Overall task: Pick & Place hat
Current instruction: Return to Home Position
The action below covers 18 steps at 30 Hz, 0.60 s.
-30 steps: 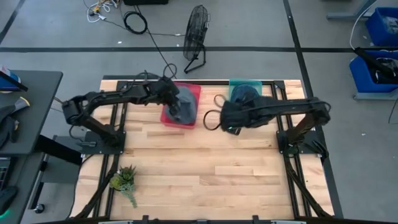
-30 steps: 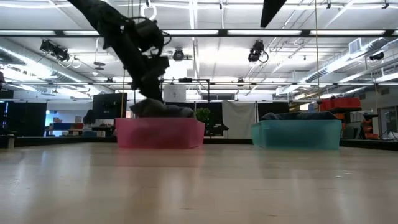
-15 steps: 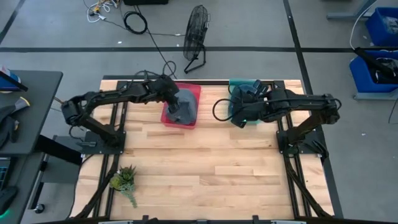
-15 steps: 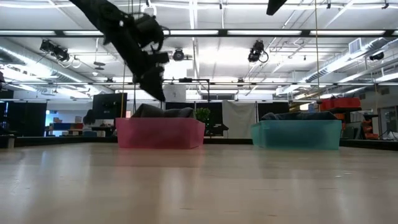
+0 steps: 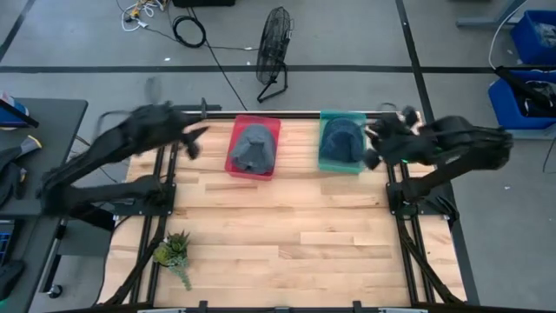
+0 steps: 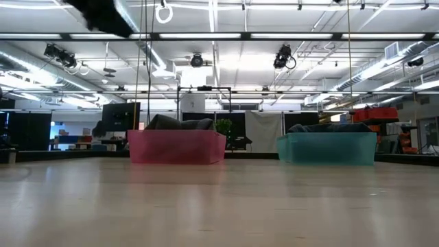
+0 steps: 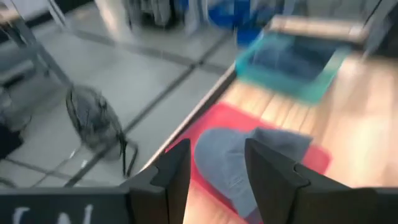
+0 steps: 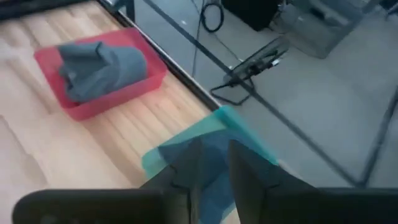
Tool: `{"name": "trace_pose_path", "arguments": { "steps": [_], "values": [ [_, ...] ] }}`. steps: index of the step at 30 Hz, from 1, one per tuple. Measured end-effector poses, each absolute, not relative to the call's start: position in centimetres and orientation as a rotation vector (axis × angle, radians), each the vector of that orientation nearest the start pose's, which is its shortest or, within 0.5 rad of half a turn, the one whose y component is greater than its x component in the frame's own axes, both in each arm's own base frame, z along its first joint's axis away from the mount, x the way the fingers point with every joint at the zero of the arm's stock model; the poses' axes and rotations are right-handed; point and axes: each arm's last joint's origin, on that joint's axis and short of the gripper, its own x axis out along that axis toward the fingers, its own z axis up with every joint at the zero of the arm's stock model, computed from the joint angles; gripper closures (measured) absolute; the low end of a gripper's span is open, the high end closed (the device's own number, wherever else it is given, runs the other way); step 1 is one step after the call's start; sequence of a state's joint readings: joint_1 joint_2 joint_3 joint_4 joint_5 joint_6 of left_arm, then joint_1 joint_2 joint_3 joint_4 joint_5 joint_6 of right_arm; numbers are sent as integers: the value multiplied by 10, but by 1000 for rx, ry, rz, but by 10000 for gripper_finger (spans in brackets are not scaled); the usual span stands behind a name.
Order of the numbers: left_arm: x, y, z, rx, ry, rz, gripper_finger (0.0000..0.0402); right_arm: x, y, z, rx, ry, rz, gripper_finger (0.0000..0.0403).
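Observation:
A grey hat (image 5: 254, 148) lies crumpled inside the red bin (image 5: 271, 125) at the table's far side; its top shows above the bin's wall (image 6: 176, 146) in the low view. A dark blue hat (image 5: 340, 139) lies in the teal bin (image 5: 354, 116) to its right. My left gripper (image 5: 195, 139) hangs open beyond the red bin's left side, near the table's left edge. In its wrist view the left gripper (image 7: 214, 165) has nothing between the fingers. My right gripper (image 5: 371, 146) stands just right of the teal bin. The right wrist view shows the right gripper (image 8: 214, 163) with a narrow empty gap.
A small potted plant (image 5: 174, 252) stands at the table's near left corner. The bare wooden top (image 5: 287, 235) spreads across the near half. A fan (image 5: 274, 48) stands on the floor behind the table.
My left gripper has let go of the grey hat, risen, and swung away toward the table's left edge; the hat stays lying in the red bin. My right gripper has drawn back from the teal bin's near left side toward the table's right edge.

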<state>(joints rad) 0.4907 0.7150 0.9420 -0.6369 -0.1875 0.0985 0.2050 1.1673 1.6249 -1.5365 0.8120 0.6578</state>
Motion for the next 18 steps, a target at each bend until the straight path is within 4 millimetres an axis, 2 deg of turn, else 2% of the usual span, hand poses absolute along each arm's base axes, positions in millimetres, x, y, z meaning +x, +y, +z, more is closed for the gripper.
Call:
{"name": "trace_pose_path", "arguments": {
  "steps": [2, 4, 6, 9, 11, 13, 15, 18],
  "values": [
    [88, 51, 348, 31, 337, 647, 250, 134, 11, 413, 110, 667, -796, 323],
    [62, 37, 339, 28, 206, 640, 253, 125, 14, 392, 154, 597, -751, 323],
    [43, 26, 327, 9, 49, 607, 255, 123, 18, 369, 181, 524, -671, 323],
    [25, 14, 306, -5, -175, 489, 257, 130, 27, 335, 162, 429, -480, 323],
    [30, 14, 304, -11, -297, 408, 257, 137, 33, 315, 96, 349, -329, 323],
    [39, 17, 298, -12, -286, 365, 257, 142, 39, 294, 12, 280, -168, 323],
    [54, 22, 301, 75, -344, 328, 257, 144, 44, 278, -48, 187, 11, 323],
    [76, 31, 281, 78, -292, 295, 257, 141, 46, 250, -104, 110, 182, 323]
  ]
}}
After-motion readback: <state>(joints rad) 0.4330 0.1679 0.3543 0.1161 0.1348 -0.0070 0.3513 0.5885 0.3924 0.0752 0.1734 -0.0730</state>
